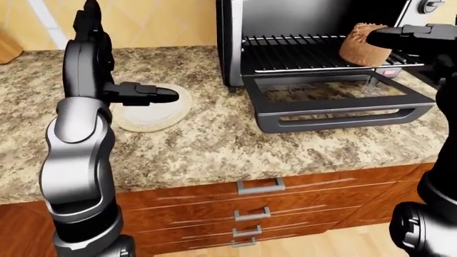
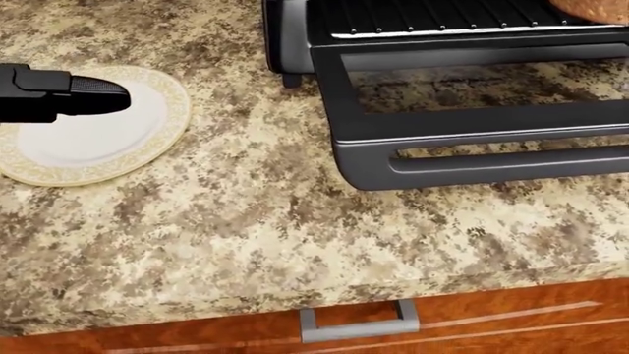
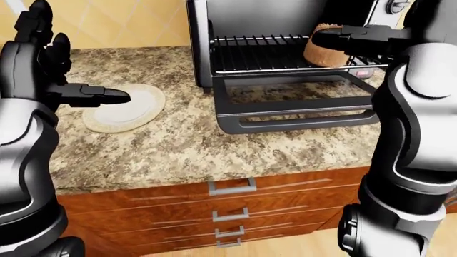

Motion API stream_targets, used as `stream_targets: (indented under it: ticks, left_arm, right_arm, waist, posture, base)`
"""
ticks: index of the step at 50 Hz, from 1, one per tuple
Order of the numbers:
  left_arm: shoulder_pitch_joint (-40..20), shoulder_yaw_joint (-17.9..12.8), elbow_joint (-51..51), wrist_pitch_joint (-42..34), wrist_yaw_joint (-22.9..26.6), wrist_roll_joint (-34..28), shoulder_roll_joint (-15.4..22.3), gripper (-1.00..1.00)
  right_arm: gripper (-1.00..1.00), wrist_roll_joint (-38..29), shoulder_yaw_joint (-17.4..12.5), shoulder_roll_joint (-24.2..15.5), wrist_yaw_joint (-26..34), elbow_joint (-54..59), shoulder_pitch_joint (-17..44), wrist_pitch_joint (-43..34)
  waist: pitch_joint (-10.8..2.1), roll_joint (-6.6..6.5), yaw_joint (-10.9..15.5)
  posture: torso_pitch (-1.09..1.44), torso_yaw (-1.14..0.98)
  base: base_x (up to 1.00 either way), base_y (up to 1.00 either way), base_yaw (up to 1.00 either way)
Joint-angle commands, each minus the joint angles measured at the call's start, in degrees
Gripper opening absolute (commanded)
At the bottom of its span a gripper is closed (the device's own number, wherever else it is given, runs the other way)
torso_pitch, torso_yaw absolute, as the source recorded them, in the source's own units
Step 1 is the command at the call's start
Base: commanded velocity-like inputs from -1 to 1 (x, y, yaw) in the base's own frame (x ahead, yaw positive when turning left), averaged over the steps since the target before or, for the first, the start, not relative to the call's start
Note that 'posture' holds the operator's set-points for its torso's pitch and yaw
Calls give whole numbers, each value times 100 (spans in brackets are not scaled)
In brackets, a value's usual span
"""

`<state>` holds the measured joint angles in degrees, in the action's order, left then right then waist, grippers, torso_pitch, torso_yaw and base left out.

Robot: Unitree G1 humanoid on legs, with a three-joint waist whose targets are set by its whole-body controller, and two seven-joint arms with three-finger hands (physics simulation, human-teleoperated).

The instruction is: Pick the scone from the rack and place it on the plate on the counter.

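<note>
The brown scone (image 1: 359, 48) sits at the right end of the toaster oven's wire rack (image 1: 293, 53); its edge shows at the top right of the head view (image 2: 593, 7). My right hand (image 1: 389, 36) reaches in from the right, with one finger (image 3: 343, 37) hovering above the scone. The other fingers are hidden. The white plate with a gold rim (image 2: 94, 144) lies on the counter at the left. My left hand (image 1: 139, 94) hovers over the plate, open and empty, thumb pointing right.
The toaster oven's door (image 1: 336, 110) hangs open and flat over the granite counter (image 2: 265, 221), between the rack and the counter edge. Wooden drawers with metal handles (image 1: 261, 186) lie below the edge. A wooden object (image 1: 7, 48) stands at the far left.
</note>
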<state>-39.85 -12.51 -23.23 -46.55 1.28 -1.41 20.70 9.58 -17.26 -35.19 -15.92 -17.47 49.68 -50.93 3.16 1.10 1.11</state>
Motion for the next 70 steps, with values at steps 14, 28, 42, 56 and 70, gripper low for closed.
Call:
stream_targets:
  ticks: [14,28,42,56,70]
  left_arm:
    - [-164,-63,-151,146,9,-67,84,100]
    - [-20,-111,-243,170,-10,-35,68,100]
    - [-102,-113,-238,108,-8,-2,119,100]
    - [-38,-145,-262,141,-10,2,135,100]
    - [78,-212,-404,98,-16,46,158,100]
  right_arm:
    - [100,-647,-12,130,137,407,292,99]
    - [100,-517,55,455,151,769,303,312]
    - [100,-295,60,518,95,1031,292,521]
    - [100,-152,11,464,-32,1004,169,454]
    - [30,-138,75,513,27,972,181,411]
  waist:
    - [-186,-74,-35]
    - [-226,-98,-64]
    - [-220,-91,-56]
    - [-197,-72,-38]
    - [-186,-59,-24]
  posture:
    - [0,0]
    - [0,0]
    - [0,0]
    - [0,0]
    - [0,0]
  base:
    - [0,0,0]
    - [0,0,0]
    - [0,0,0]
    - [0,0,0]
    - [0,0,0]
